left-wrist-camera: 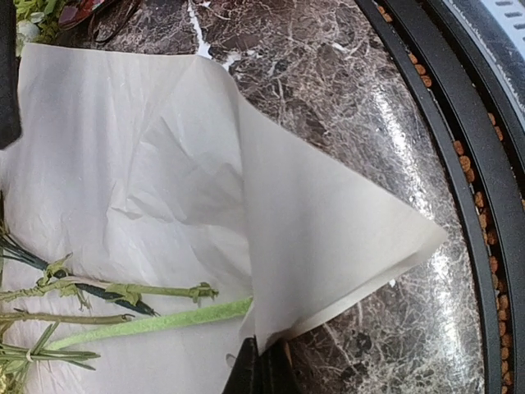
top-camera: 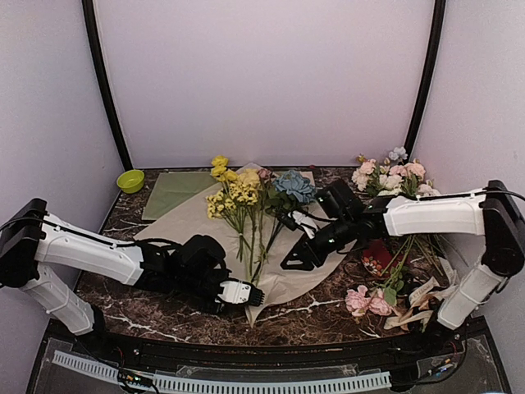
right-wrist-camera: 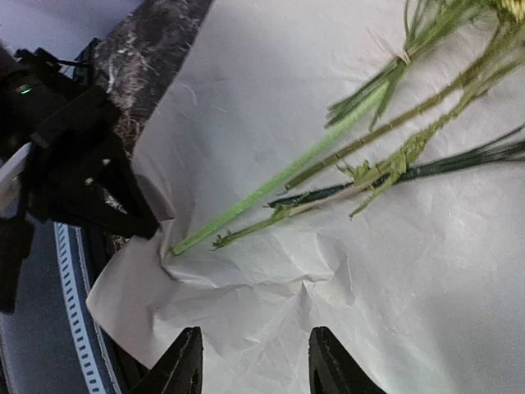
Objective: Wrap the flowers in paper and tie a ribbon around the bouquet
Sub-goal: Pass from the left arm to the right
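The paper (top-camera: 184, 222) lies beige face up on the marble table, with the flowers on it. Yellow blossoms (top-camera: 234, 197) and a pale blue hydrangea (top-camera: 294, 185) point to the back. Their green stalks (left-wrist-camera: 156, 322) run toward the near corner. My left gripper (top-camera: 256, 295) is shut on that near corner of the paper (left-wrist-camera: 328, 238), which lifts and folds up from the jaws (left-wrist-camera: 264, 361). My right gripper (top-camera: 294, 261) hangs open just over the wrinkled paper (right-wrist-camera: 410, 271), a little short of the stalk ends (right-wrist-camera: 271, 185), with nothing between its fingers (right-wrist-camera: 256, 361). No wrapped bouquet shows.
A green sheet (top-camera: 176, 190) and a lime bowl (top-camera: 130, 180) sit at the back left. Pink and white roses (top-camera: 392, 174) lie at the back right, more pink flowers (top-camera: 367, 301) and cream ribbons (top-camera: 414, 308) at the near right. The table's front rail (left-wrist-camera: 459, 164) runs close to the left gripper.
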`<act>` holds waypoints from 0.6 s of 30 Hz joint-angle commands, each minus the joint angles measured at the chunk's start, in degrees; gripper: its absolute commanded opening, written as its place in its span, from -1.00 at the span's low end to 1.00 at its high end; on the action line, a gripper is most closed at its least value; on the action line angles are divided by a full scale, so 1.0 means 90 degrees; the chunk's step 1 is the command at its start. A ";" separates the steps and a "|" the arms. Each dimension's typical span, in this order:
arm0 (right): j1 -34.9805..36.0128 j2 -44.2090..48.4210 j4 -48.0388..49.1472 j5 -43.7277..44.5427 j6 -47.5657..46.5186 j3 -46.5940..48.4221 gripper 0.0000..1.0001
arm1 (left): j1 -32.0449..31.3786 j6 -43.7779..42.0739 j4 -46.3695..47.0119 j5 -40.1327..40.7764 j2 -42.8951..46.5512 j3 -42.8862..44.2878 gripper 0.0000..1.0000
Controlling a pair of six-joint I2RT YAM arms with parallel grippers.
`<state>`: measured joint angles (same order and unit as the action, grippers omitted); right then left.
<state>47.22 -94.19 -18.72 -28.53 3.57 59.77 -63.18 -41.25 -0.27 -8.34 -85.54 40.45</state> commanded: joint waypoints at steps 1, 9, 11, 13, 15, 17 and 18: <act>0.0081 0.1232 0.1885 -0.0176 -0.0797 -0.1130 -0.06 | 0.0212 0.0279 -0.0434 -0.0735 0.0193 0.0219 -1.00; 0.0860 0.2464 0.3111 -0.0016 -0.4635 -0.3156 0.25 | 0.0461 0.0322 -0.0383 -0.1177 0.0248 0.0183 -1.00; 0.0971 0.2128 0.2940 0.0276 -0.4855 -0.2979 0.26 | 0.0492 0.0307 -0.0373 -0.1210 0.0238 0.0193 -1.00; 0.1146 0.1668 0.2736 0.0660 -0.5049 -0.2666 0.25 | 0.0513 0.0302 -0.0352 -0.1243 0.0232 0.0196 -1.00; 0.1336 0.1262 0.2710 0.1090 -0.5212 -0.2401 0.24 | 0.0533 0.0308 -0.0345 -0.1252 0.0229 0.0203 -1.00; 0.1397 0.0989 0.2872 0.1397 -0.5271 -0.2278 0.24 | 0.0544 0.0302 -0.0351 -0.1258 0.0231 0.0196 -1.00; 0.1398 0.0893 0.2933 0.1425 -0.5312 -0.2236 0.23 | 0.0550 0.0297 -0.0352 -0.1261 0.0236 0.0189 -1.00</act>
<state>58.39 -82.98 4.29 -22.20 -38.65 36.60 -58.67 -39.11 -2.70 -17.85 -85.27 41.25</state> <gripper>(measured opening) 0.620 0.005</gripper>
